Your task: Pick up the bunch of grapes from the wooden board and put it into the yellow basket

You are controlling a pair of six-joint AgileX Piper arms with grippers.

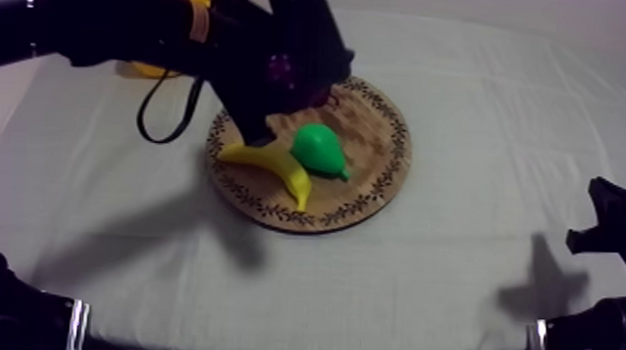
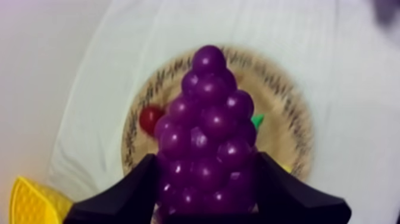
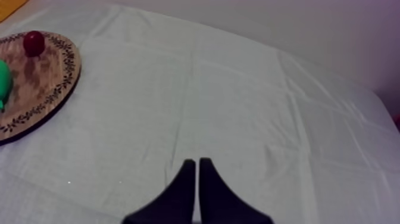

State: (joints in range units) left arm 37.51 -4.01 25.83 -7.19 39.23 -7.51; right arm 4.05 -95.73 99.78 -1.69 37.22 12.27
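Note:
The purple bunch of grapes [image 2: 205, 137] hangs above the round wooden board [image 2: 291, 113], with my left gripper [image 2: 205, 176] shut on its lower part. In the top view the left gripper [image 1: 286, 75] comes in from the upper left over the board's [image 1: 376, 184] far left rim, and the grapes [image 1: 281, 66] show dark between the fingers. The yellow basket [image 1: 142, 70] sits behind that arm, mostly hidden; a corner of the basket [image 2: 27, 202] shows beside the left finger. My right gripper [image 3: 196, 190] is shut on nothing, over bare cloth near the table's right side.
On the board lie a banana [image 1: 268, 163], a green pear [image 1: 318, 147] and a small red fruit [image 2: 150, 117]. The red fruit [image 3: 34, 43] sits near the board's [image 3: 50, 83] far rim. Bare cloth stretches right of the board.

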